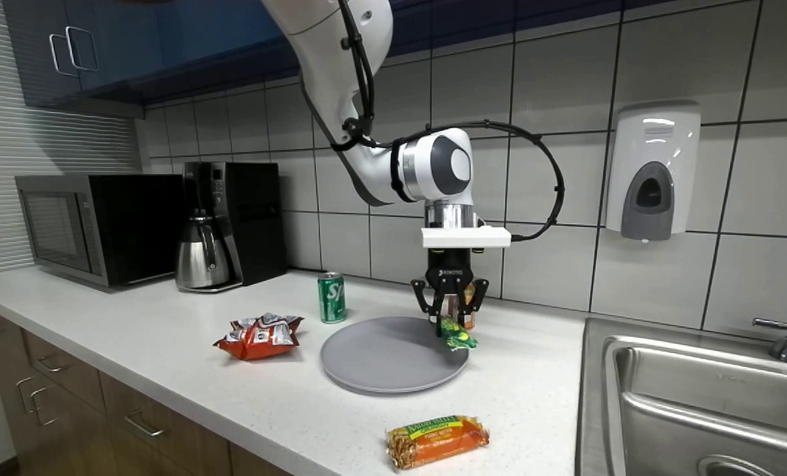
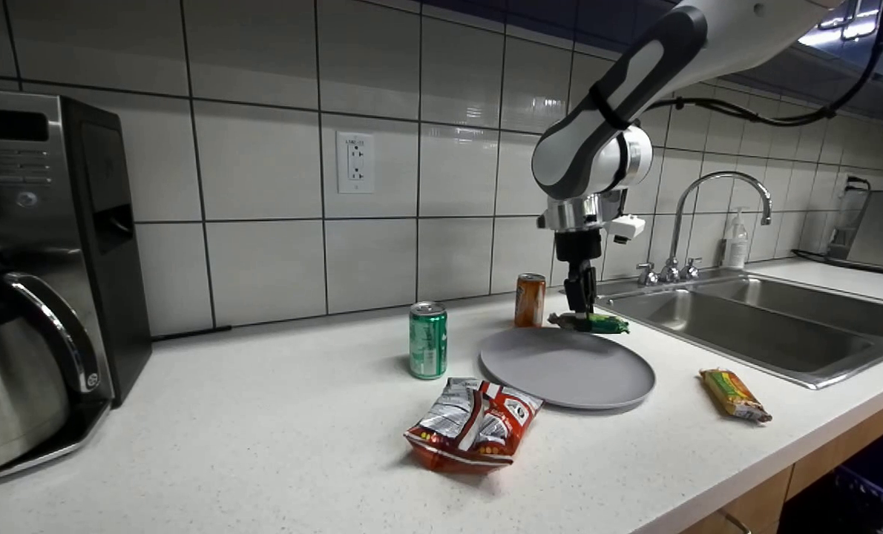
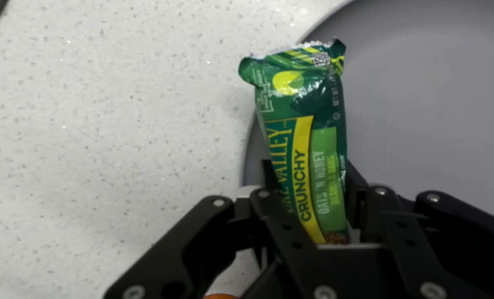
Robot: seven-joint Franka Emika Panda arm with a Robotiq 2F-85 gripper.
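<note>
A green granola bar wrapper sits between the fingers of my gripper, which are shut on its sides. In the wrist view its far end sticks out beyond the fingertips, and its near end is partly hidden by the gripper. The bar lies across the edge of the round grey plate. Both exterior views place the gripper pointing down at the plate's back rim, with the bar low there. Whether the bar touches the plate I cannot tell. Just behind the gripper stands an orange can, partly hidden in an exterior view.
A green soda can and a red chip bag stand to one side of the plate. An orange granola bar lies near the counter's front. The steel sink, tiled wall, coffee maker and microwave border the counter.
</note>
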